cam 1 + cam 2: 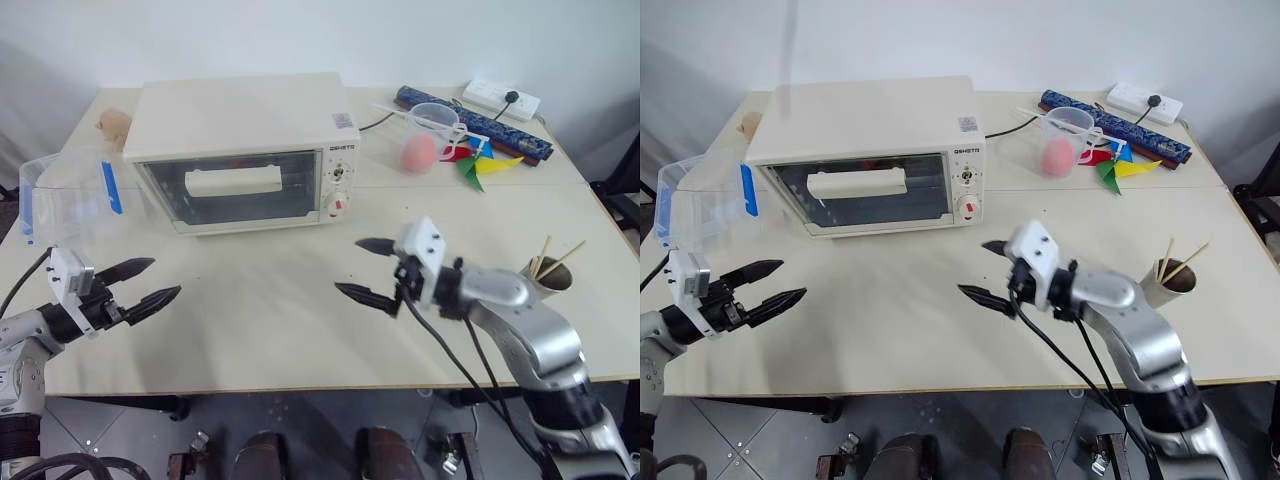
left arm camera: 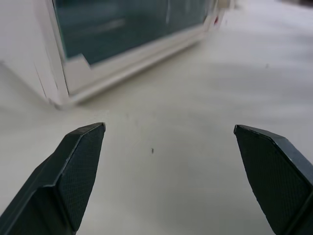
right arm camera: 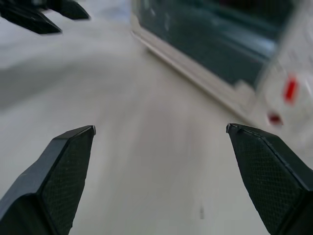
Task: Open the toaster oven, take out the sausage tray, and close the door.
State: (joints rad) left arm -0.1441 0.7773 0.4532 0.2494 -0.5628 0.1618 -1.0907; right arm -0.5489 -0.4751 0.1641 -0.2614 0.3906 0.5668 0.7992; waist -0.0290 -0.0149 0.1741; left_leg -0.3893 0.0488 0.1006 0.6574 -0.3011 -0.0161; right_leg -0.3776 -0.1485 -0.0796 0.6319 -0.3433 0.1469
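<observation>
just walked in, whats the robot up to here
It faces a toaster oven on the table. The door is shut, nothing taken out yet. Both end effectors, left and right, are open and hold nothing, hovering over the table in front of the oven.

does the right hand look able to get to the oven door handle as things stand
Probably yes. The right hand hovers open over bare table in front of the toaster oven, pointing toward it, and nothing lies between it and the door handle. The door is shut.
</observation>
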